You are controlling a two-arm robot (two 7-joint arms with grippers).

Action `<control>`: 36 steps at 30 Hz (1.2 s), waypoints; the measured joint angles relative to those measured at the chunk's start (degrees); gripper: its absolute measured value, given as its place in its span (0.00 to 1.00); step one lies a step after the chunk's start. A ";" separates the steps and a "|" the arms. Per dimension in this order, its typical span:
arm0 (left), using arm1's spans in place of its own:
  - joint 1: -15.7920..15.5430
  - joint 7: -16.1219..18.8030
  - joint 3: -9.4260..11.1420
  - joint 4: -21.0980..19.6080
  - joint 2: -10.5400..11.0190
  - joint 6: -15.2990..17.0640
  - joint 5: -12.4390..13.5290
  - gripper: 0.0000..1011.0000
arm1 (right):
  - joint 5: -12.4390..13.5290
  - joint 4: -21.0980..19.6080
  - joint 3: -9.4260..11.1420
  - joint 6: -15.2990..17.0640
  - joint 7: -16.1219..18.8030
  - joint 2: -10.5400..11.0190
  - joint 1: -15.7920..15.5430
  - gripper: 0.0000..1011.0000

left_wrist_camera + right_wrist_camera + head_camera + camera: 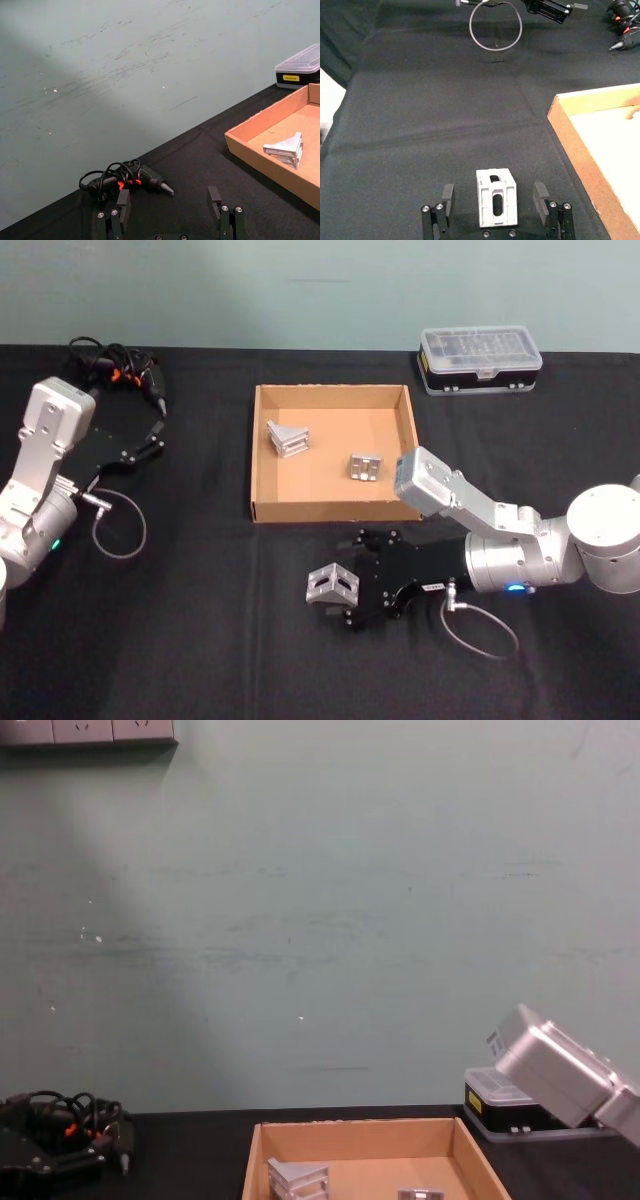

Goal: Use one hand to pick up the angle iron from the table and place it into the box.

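Observation:
A silver angle iron [332,585] lies on the black table [200,640], just in front of the tan box [262,455]. My right gripper [354,581] is open and low on the table, its fingers either side of this angle iron [496,198] with gaps on both sides. Two more angle irons [288,438] [364,467] rest inside the box. My left gripper [169,200] is parked open at the far left of the table, away from the box [260,125].
A black case with a clear lid [480,358] stands behind the box at the back right. A black tool with looped wires and red bits [118,368] lies at the back left. A cable ring [496,25] is attached to the left arm.

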 joint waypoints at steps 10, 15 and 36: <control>0.00 0.00 0.00 0.00 0.00 0.00 0.00 0.99 | 0.06 1.62 -0.40 -0.11 0.04 -1.43 0.23 0.99; 0.00 0.00 0.00 0.00 0.00 0.00 0.00 0.99 | 0.36 2.08 -0.37 0.07 -0.07 -1.86 0.18 0.99; 0.00 0.00 0.00 0.00 0.00 0.00 0.00 0.99 | 1.56 3.30 0.21 0.82 -0.46 -2.22 0.28 0.54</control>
